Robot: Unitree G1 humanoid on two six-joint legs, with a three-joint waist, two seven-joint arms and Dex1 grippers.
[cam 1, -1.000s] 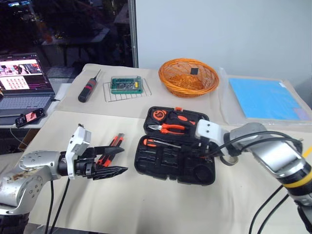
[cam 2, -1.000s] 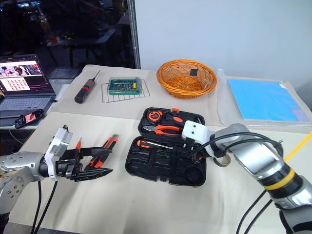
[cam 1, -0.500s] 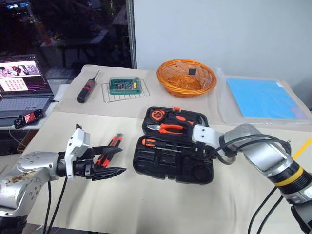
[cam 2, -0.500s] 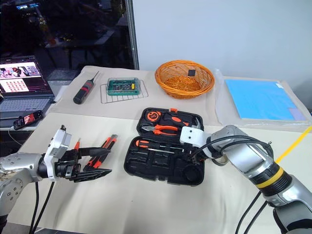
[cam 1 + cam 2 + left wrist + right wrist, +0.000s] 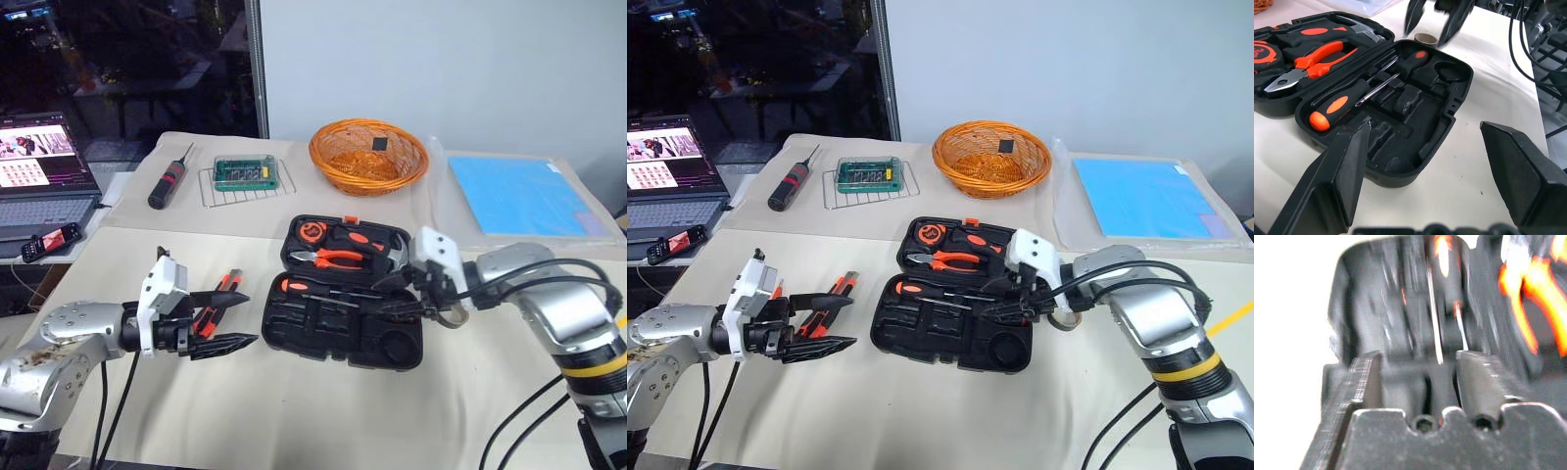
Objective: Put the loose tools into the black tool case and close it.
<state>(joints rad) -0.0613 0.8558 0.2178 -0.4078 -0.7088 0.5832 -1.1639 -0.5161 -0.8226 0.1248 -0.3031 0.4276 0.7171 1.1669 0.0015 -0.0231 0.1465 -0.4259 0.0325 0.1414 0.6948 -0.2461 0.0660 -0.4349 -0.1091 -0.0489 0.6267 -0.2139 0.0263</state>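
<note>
The black tool case [image 5: 345,304] lay open in the middle of the counter [image 5: 294,411], with both halves flat. In the far half there were a tape measure [image 5: 312,232], orange pliers [image 5: 328,258] and a hammer [image 5: 392,257]. In the near half two screwdrivers [image 5: 1359,90] with orange-and-black handles lay side by side, with opposite ends, along the hinge side, and the other recesses of this half were bare. The remaining loose tools [image 5: 217,299] lay on the counter just to the left of the case, close together, partly hidden behind the left tool [image 5: 227,319]. The left tool hung above the counter beside them, pointing toward the case, with its two black fingers spread wide and nothing between them. The right tool [image 5: 997,298] was over the right part of the case, near the hinge line, pointing to the left and a little down; its fingers [image 5: 1364,382] stood apart with a gap and pinched nothing, and the metal shafts of the screwdrivers showed just beyond them. Behind the case stood an orange wicker basket [image 5: 369,155], a green box of bits [image 5: 243,171] on a small wire rack, and a black-and-red screwdriver [image 5: 168,178]. A blue sheet [image 5: 519,194] lay to the far right, and a laptop [image 5: 44,166] and a phone [image 5: 47,241] were at the far left.
</note>
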